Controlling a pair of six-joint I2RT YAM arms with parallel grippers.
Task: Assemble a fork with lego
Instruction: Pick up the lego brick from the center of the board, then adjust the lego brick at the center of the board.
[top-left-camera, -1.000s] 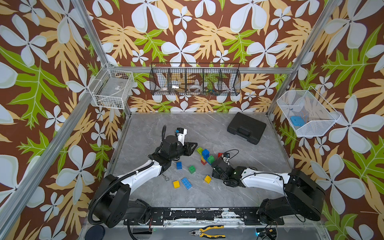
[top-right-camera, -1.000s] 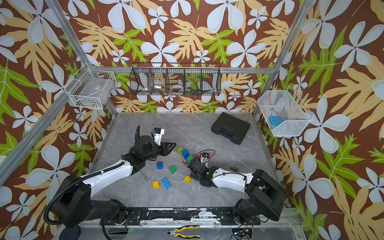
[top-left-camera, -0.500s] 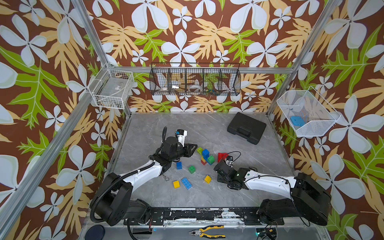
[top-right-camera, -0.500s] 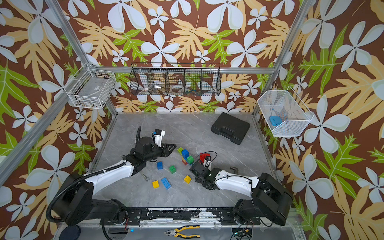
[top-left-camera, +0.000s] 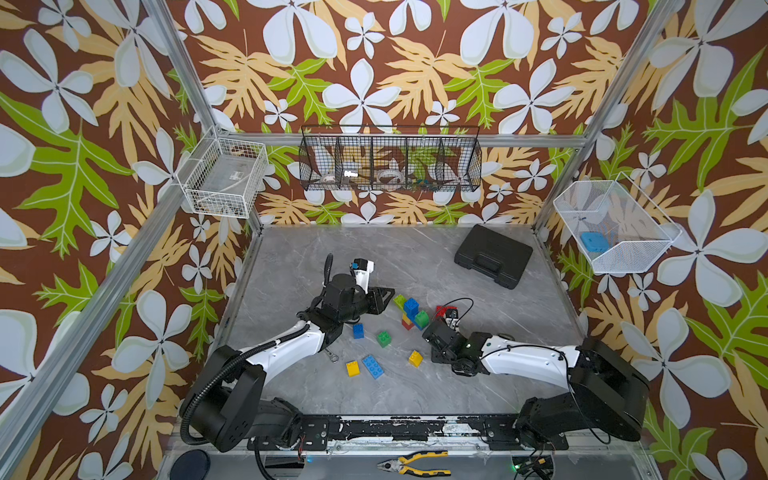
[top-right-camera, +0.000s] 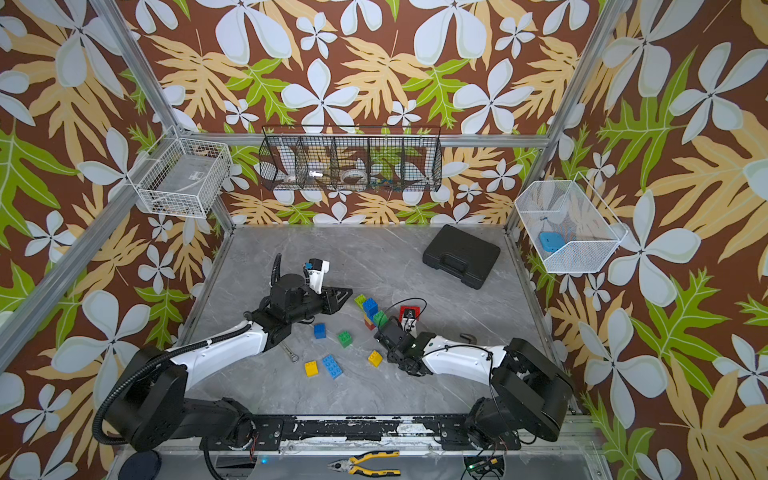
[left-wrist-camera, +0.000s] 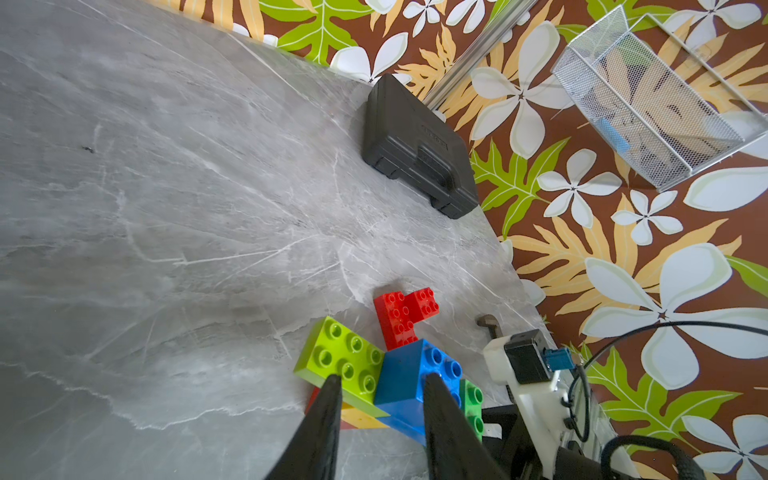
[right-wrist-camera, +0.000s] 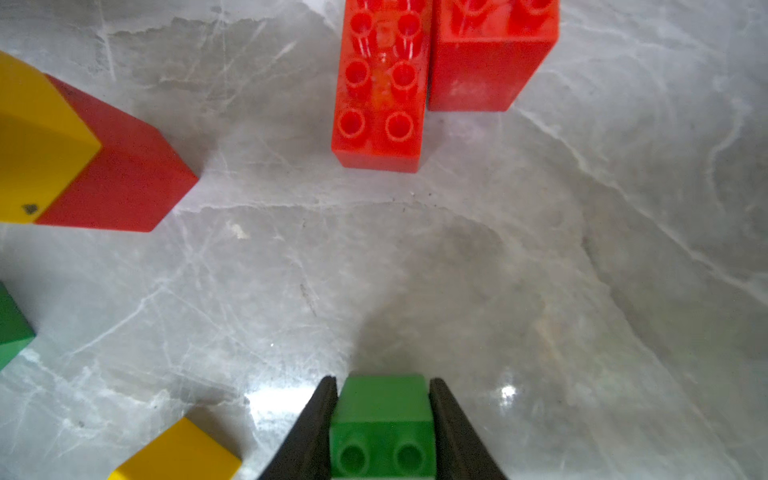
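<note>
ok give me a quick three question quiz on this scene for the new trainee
1. Which does the right hand grip? A red brick; B green brick; C blue brick.
2. True or false: the pliers lie off the grey table, not among the bricks.
3. Fill in: the long brick beside the yellow brick is ____.
Key: 1 B; 2 true; 3 blue.

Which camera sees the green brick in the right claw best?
The right wrist view: the green brick sits close up, pinched in the right gripper. In both top views the gripper's body hides it. The left wrist view does not clearly show it.
</note>
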